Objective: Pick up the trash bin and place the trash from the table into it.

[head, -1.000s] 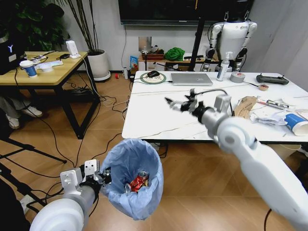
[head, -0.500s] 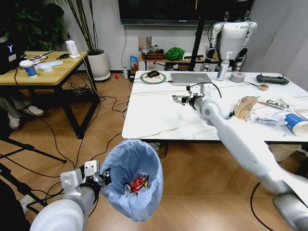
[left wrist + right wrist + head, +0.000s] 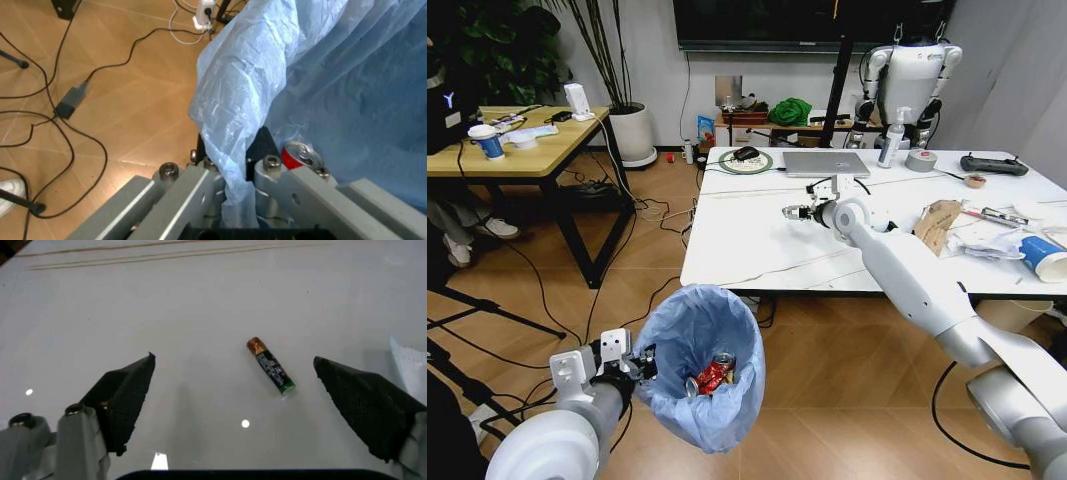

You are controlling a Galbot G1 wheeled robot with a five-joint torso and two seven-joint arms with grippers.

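Observation:
The trash bin (image 3: 699, 352), lined with a crinkly light-blue bag, hangs low in front of the table (image 3: 747, 250). My left gripper (image 3: 634, 364) is shut on its rim; the left wrist view shows the fingers (image 3: 200, 180) pinching the bag (image 3: 240, 100). A red can (image 3: 715, 376) lies inside the bin. My right gripper (image 3: 795, 213) is open, low over the table's middle. In the right wrist view its fingertips (image 3: 133, 385) straddle a small battery (image 3: 270, 371) lying on the white top. More trash lies at the table's right: torn cardboard (image 3: 937, 222), white crumpled paper (image 3: 987, 243), a blue-white cup (image 3: 1039, 255).
A laptop (image 3: 825, 164), a mouse on a round pad (image 3: 745, 157), a spray bottle (image 3: 889, 140), tape rolls (image 3: 921, 160) and a black controller (image 3: 992, 165) occupy the table's far side. A wooden desk (image 3: 517, 150) stands left. Cables (image 3: 652, 215) trail over the floor.
My right arm has stretched out and come down over the table's middle, its gripper now low above the battery. The bin in my left gripper has barely shifted.

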